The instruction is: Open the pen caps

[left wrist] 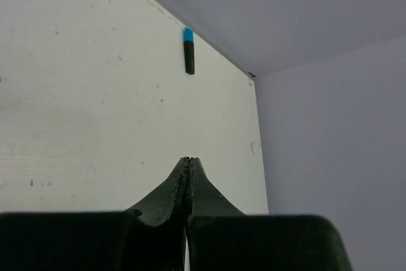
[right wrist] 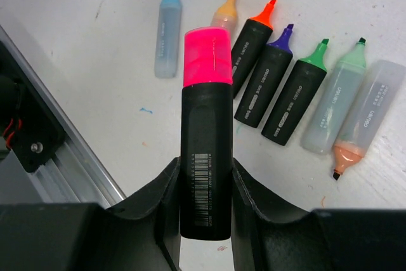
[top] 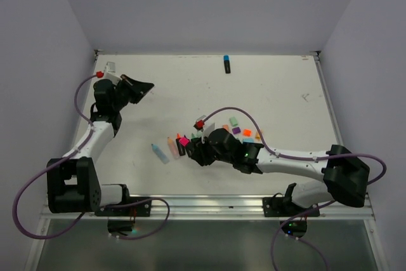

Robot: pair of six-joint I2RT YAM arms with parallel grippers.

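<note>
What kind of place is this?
Probably a robot test bench in a lab: a white table boxed in by plain walls, two arms bolted to a rail, highlighters laid out.

1. The left tool [top: 147,85] hangs over the far left part of the desk [top: 279,93]; the right tool [top: 190,147] is near the middle.
2. The far pen [top: 226,63] lies alone by the desk's far edge, right of the left tool, with the far cap [left wrist: 188,33] on its end nearer that edge.
3. The held pen [right wrist: 205,157] sits between the right tool's fingers [right wrist: 166,188], the held cap [right wrist: 207,57] on its outer end.
4. Beyond it, a row [right wrist: 279,74] of seven pens lies side by side on the desk: one to its left, six to its right in the right wrist view.
5. Six tips point away from the tool; the end pen [right wrist: 368,118], rightmost, points back.
6. Loose caps [top: 236,130] lie scattered right of the right tool, just behind its arm.
</note>
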